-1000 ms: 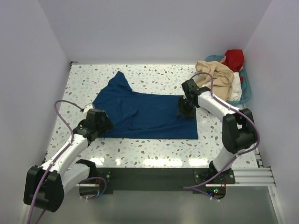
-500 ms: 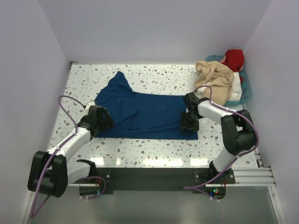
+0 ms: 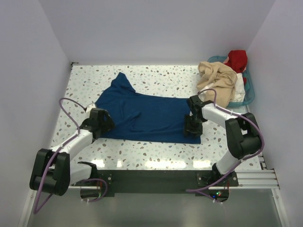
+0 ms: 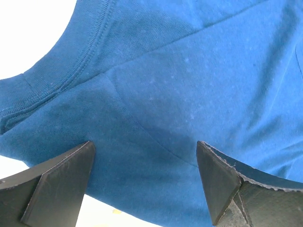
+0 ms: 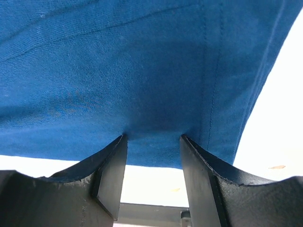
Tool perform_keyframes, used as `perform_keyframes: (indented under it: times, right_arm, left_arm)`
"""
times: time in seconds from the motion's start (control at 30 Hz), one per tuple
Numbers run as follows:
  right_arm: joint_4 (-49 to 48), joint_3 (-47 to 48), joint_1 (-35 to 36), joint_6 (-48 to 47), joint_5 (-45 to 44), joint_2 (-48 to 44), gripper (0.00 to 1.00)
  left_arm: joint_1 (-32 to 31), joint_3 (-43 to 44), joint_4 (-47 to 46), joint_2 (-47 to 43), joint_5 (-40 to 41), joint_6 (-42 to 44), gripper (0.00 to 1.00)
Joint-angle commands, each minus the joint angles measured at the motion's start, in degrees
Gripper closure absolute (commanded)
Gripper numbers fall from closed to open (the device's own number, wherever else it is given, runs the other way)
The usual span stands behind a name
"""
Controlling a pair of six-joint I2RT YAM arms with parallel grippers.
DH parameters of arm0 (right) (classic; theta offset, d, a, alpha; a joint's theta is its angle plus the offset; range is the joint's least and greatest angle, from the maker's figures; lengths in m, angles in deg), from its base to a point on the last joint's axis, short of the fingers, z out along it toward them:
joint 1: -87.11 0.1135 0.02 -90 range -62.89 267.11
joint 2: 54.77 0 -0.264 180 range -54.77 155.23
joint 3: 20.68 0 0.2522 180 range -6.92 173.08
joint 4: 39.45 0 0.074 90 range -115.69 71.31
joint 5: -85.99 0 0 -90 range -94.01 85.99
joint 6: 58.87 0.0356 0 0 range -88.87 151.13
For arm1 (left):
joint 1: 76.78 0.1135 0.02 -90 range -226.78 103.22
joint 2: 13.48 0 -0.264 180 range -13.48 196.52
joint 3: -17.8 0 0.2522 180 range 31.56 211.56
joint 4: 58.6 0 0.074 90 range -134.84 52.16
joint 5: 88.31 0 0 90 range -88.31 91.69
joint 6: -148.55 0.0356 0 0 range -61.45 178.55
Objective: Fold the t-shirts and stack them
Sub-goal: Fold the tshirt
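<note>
A dark navy t-shirt (image 3: 147, 116) lies spread flat across the middle of the table, one sleeve pointing to the far left. No white print shows. My left gripper (image 3: 105, 124) is open at the shirt's near-left edge. In the left wrist view (image 4: 144, 151) its jaws stand wide apart over the blue cloth (image 4: 180, 85), near a stitched hem. My right gripper (image 3: 191, 128) is at the shirt's near-right corner. In the right wrist view (image 5: 152, 139) it is open, with both fingertips touching the cloth (image 5: 118, 66) just inside the bottom edge.
A teal basket (image 3: 251, 92) stands at the back right corner, holding a beige shirt (image 3: 218, 78), a red shirt (image 3: 236, 59) and a white shirt (image 3: 240, 87). The speckled table (image 3: 156, 151) is walled on three sides. A black rail runs along the near edge.
My right gripper has moved toward the near edge along the shirt's right side to its near corner. My left gripper stayed at the shirt's left edge while its arm shifted toward the back.
</note>
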Motion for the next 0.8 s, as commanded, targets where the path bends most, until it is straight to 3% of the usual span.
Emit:
perform_keyframes:
  times: [0.0,0.47,0.63,0.77]
  right_arm:
    - [5.63,-5.95,0.2,0.05,0.6,4.89,0.47]
    - [11.26,-7.08,0.38,-0.66,6.4,4.28,0.46]
    - [11.53,-8.06,0.73,-1.18,8.07,4.01,0.46]
    - [13.1,-5.34,0.91,-1.18,8.77,1.03,0.45]
  left_arm:
    - [0.75,-2.26,-0.61,2.54,-0.37,-2.04,0.06]
    - [2.5,-2.17,8.0,3.52,-2.12,-8.11,0.01]
    - [2.86,-1.92,13.09,-0.87,-1.78,-8.38,0.0]
    - [2.51,3.78,15.82,-5.44,2.08,-4.08,0.03]
